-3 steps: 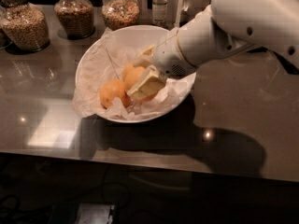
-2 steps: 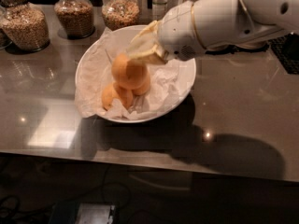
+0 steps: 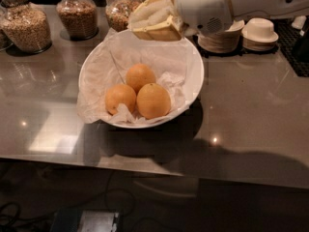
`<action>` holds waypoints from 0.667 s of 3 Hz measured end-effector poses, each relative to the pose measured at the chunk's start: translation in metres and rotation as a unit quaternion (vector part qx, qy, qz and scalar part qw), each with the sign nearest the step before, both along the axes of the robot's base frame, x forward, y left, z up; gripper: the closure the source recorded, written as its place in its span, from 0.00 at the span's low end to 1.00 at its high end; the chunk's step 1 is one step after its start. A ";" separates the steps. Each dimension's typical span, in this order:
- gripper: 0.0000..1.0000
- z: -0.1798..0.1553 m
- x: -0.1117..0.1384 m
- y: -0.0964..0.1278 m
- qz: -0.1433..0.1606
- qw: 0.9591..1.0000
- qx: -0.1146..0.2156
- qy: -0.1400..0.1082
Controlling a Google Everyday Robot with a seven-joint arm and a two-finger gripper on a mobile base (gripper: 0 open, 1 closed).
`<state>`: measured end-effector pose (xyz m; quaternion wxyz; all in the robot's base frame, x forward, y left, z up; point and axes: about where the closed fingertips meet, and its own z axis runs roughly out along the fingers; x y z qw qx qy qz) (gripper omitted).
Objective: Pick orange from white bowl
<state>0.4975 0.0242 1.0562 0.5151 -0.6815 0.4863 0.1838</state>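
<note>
Gripper (image 3: 155,21) hovers over far rim of white bowl (image 3: 197,69), nothing visibly held; I can't tell if spread or closed. Orange (image 3: 153,100) sits in bowl on paper liner, beside two smaller oranges (image 3: 120,98). Pick not yet done: descent, grasp and lift remain.

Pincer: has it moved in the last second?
Yes. The pincer has lifted up and away from the oranges, out of the white bowl; it now hangs over the bowl's far rim, close to the nearest jar.

No writing, label or number seems readable anywhere in this dim view; the hand (image 3: 155,22) hangs above the far rim of the white bowl (image 3: 200,79).
</note>
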 end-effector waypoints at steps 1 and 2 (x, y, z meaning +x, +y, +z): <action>0.81 0.000 -0.001 0.000 0.001 1.000 0.000 0.000; 0.58 -0.014 0.007 0.001 -0.007 0.999 -0.029 0.024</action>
